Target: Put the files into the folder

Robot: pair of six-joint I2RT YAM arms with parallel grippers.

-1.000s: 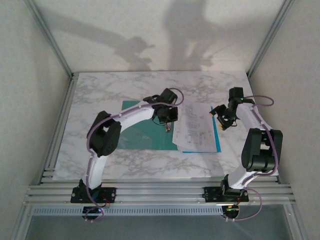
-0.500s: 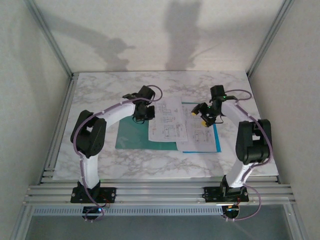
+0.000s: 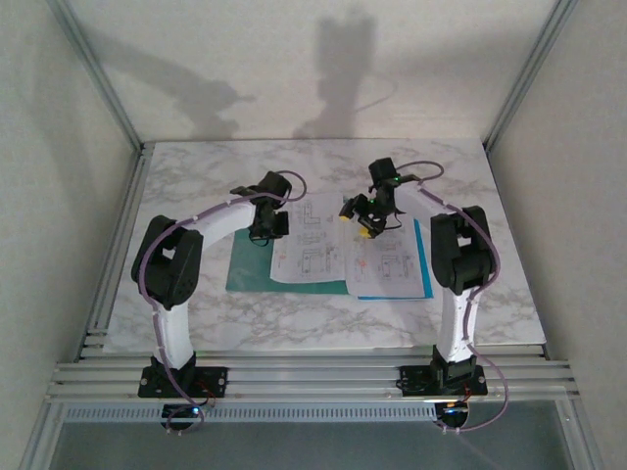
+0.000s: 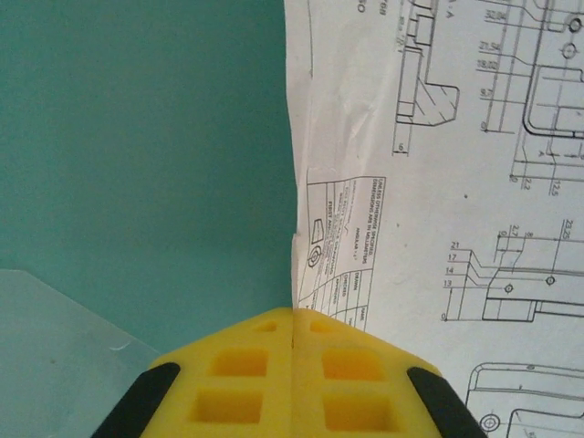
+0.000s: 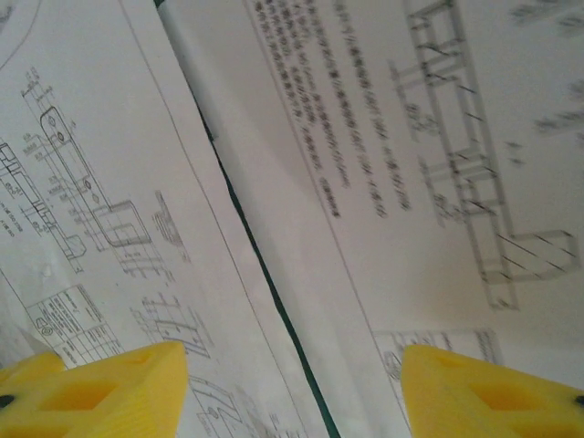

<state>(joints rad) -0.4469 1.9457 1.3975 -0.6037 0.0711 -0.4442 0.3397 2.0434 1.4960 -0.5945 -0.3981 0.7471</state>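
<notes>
At mid-table, printed drawing sheets (image 3: 318,257) lie fanned out. They overlap the teal folder (image 3: 245,276), whose bare cover shows at their 9 o'clock. The left gripper (image 3: 263,231), fingers pressed together, pinches the 9 o'clock edge of one of the sheets. The right gripper (image 3: 361,221) hovers over the sheets with its fingers spread. Bare marble table (image 3: 196,176) lies open toward 12 and 6 o'clock.

The folder (image 3: 247,276) lies on the middle of the desk (image 3: 196,176); the files (image 3: 323,257) overlap its right half. The left claw (image 3: 263,235) meets the files' left edge, over the folder; the right claw (image 3: 361,227) hangs above their far side.
</notes>
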